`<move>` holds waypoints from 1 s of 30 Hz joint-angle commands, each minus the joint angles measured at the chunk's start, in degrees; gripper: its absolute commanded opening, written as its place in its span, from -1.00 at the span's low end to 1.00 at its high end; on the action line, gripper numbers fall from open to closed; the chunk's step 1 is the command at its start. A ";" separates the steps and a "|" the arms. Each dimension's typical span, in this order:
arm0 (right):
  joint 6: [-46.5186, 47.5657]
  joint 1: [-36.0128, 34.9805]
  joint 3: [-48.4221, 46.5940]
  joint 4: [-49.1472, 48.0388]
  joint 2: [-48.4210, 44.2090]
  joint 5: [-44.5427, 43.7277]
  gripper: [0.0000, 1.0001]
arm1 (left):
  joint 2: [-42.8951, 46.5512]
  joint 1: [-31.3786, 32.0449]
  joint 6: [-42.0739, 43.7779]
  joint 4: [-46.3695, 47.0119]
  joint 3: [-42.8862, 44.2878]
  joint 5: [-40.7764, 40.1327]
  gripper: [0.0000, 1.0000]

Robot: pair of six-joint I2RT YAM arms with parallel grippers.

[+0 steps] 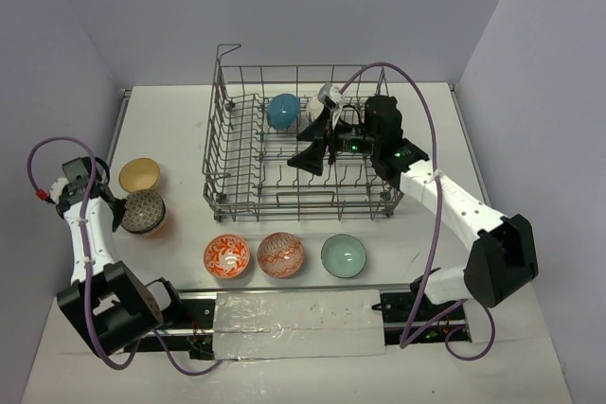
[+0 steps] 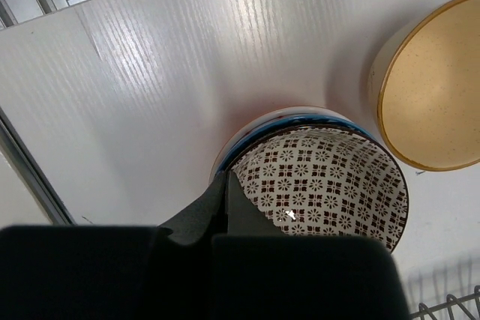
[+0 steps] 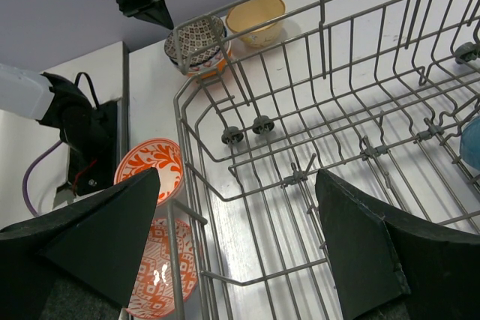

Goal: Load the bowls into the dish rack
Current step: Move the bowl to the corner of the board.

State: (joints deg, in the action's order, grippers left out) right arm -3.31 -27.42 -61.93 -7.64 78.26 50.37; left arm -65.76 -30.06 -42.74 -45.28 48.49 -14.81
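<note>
Pinches, with the left gripper (image 2: 226, 204), the near rim of the brown-and-white patterned bowl (image 2: 322, 177) on top of a stack left of the dish rack (image 1: 222, 149). Just beside that stack: the tan bowl (image 2: 435, 88). Between stack and rack interior: the tall wire side wall.

Holds the right gripper (image 1: 317, 139) spread wide and empty over the upright tines. Near it, at the rack's far end: the teal-blue bowl (image 1: 282, 111) and a partly hidden white bowl (image 1: 329, 96).

Outside the near wall, in a row: orange-red patterned bowl (image 1: 227, 255), paler orange patterned bowl (image 1: 280, 254), pale green bowl (image 1: 343, 255).
</note>
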 commanded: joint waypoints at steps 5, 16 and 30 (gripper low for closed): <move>0.41 0.44 -2.93 -0.71 0.75 0.43 0.83 | 2.91 -0.08 0.73 1.42 1.87 2.06 -0.99; -1.52 0.35 -3.46 -1.76 2.24 2.80 0.83 | 5.90 0.00 6.43 4.93 1.87 10.50 -0.69; 4.02 -5.89 -10.06 8.87 6.29 1.92 0.82 | 10.56 0.53 6.97 8.63 1.70 2.77 -0.66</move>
State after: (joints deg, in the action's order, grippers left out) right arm -0.32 -33.41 -69.97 0.25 83.92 51.92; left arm -56.53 -29.69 -36.99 -39.53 49.52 -8.10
